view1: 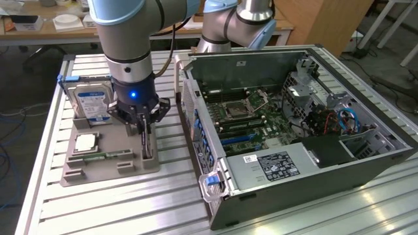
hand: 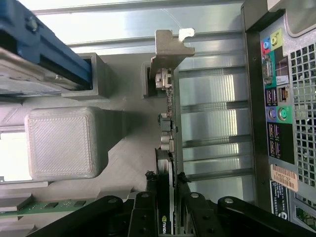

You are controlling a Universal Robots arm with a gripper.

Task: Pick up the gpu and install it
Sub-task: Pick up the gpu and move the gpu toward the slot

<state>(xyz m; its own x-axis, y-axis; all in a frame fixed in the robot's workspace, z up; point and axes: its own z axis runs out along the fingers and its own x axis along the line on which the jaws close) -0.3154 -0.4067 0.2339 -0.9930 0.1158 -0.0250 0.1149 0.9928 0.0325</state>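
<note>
Wrist view first: the gripper [hand: 167,180] sat astride the gpu [hand: 167,126], which stood on its long edge in the grey holder tray [hand: 126,163]. Whether the gripper had truly bitten on the card or only bracketed it, I could not tell. Further along the card, its metal bracket [hand: 170,47] rested against a slotted post [hand: 148,81] of the tray. That looked to me like the snag point, because a lift that was not straight up could hook the bracket there and drag the tray along. A light or off-centre hold on such a thin board could also let it tip or slide out (and the computer case [hand: 279,123] stood just beside). The green RAM stick [hand: 44,206] lay in its own slot off to one side, apart from the card. This camera alone gave the bracket's seating and the rear ports of the case. The exterior view gave the wider picture: the gripper [view1: 145,128] pointed straight down over the gpu [view1: 148,147] at the tray's [view1: 98,174] edge nearest the computer case [view1: 294,196]. The hard drive [view1: 91,103] stood upright at the tray's far end. The case lay open with its motherboard [view1: 251,115] exposed, everything resting on the slatted metal table [view1: 130,210].
</note>
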